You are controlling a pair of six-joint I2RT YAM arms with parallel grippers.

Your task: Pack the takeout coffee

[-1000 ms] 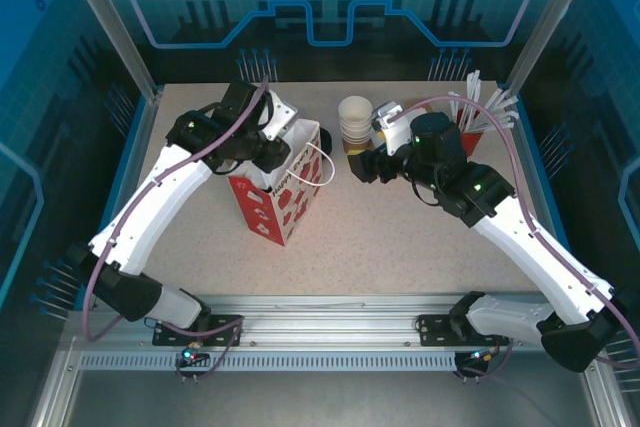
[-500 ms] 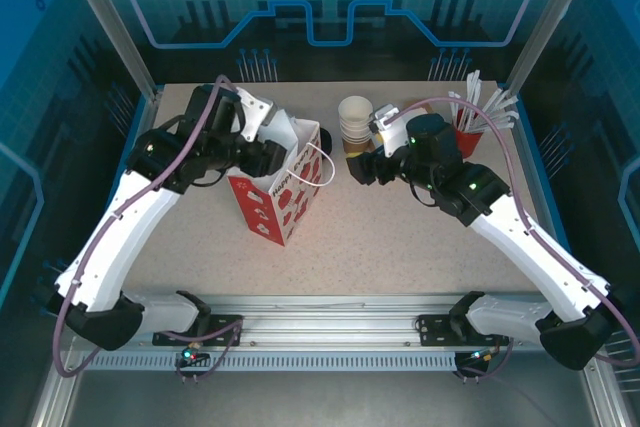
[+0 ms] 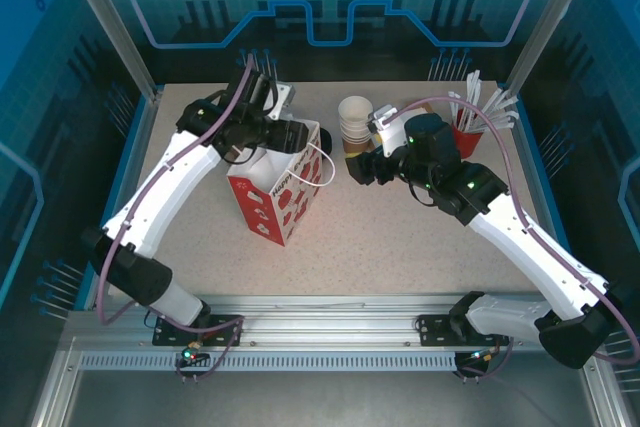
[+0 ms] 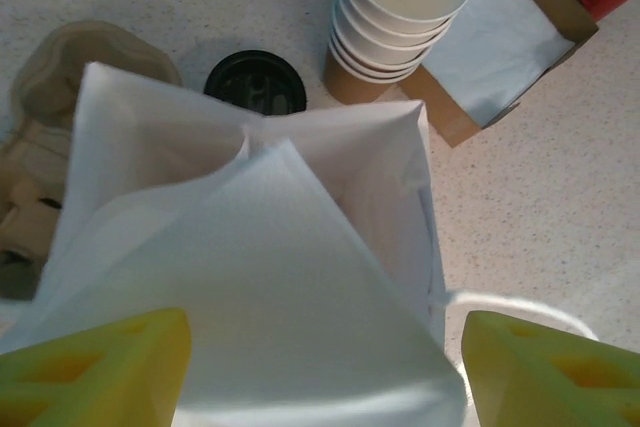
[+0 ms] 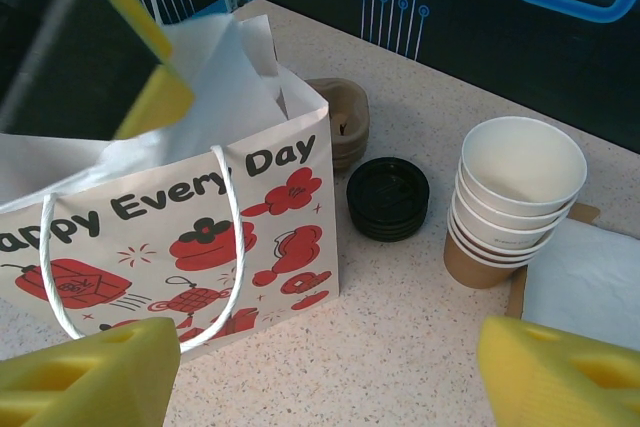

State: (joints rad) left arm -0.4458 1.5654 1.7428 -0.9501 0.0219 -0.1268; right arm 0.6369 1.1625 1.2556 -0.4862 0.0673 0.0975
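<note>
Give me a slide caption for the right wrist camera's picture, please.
Red-and-white "Happy Every Day" gift bag stands beside a stack of black lids and nested paper cups.

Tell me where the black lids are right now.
In the right wrist view, the black lids sit on the table between the gift bag and the stack of paper cups, close beside the brown cup carrier.
</note>
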